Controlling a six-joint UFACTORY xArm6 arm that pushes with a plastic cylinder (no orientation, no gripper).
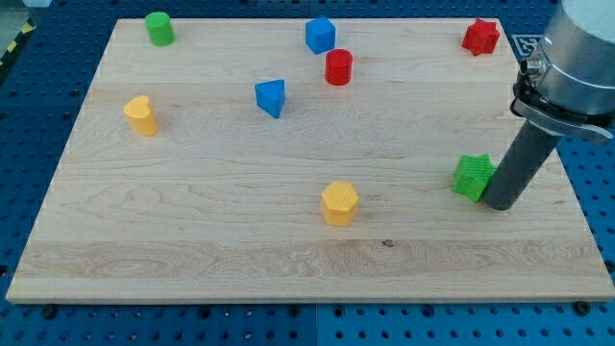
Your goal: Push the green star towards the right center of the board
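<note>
Camera view: a pale wooden board (192,240) lies on a blue perforated bench (19,125), seen from its near edge. Nearest the viewer, a yellow hexagonal block (339,203) sits near the middle of the board. A little farther back on the right, the green star (473,177) rests close to the board's right edge, about halfway up its depth. My tip (500,206) touches the star's right side, on the board just to its right; the arm has no gripper, only this dark rod. Farther back, a yellow block (140,115) stands at the left and a blue triangular block (272,97) left of centre. Beyond these are a red cylinder (338,67) and a blue cube (320,36). At the far edge, a green cylinder (159,29) sits left and a red star (480,37) right.
</note>
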